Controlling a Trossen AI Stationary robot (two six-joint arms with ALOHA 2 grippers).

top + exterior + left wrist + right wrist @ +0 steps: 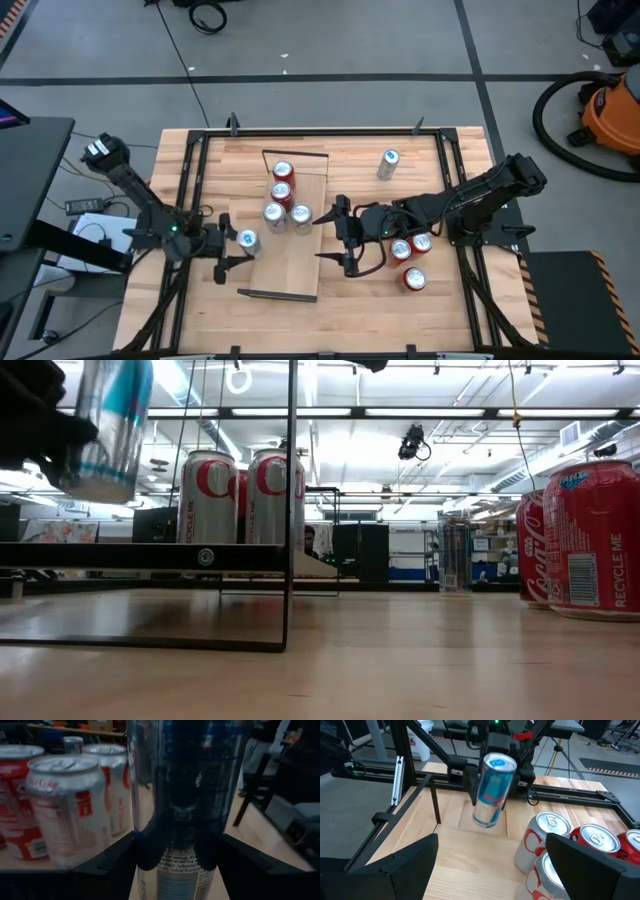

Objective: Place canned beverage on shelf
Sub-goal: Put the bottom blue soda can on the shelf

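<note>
left claw [238,250]: pinching slim blue-silver can [492,788], can tilted, lifted clear of the board, at the shelf's left edge
shelf [290,262]: light-wood board on the worktop [440,310], four cans [283,200] grouped at its far half
right claw [331,238]: fingers spread, holding nothing, at the shelf's right edge
red cans [411,260]: three on worktop, right of the right claw
lone silver can [388,165]: far right of worktop

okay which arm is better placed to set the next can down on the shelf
Left. The left pincer already holds the slim blue-and-silver can raised at the edge of the shelf, beside the four cans standing there. The right pincer is open and empty over the shelf's other side.
</note>
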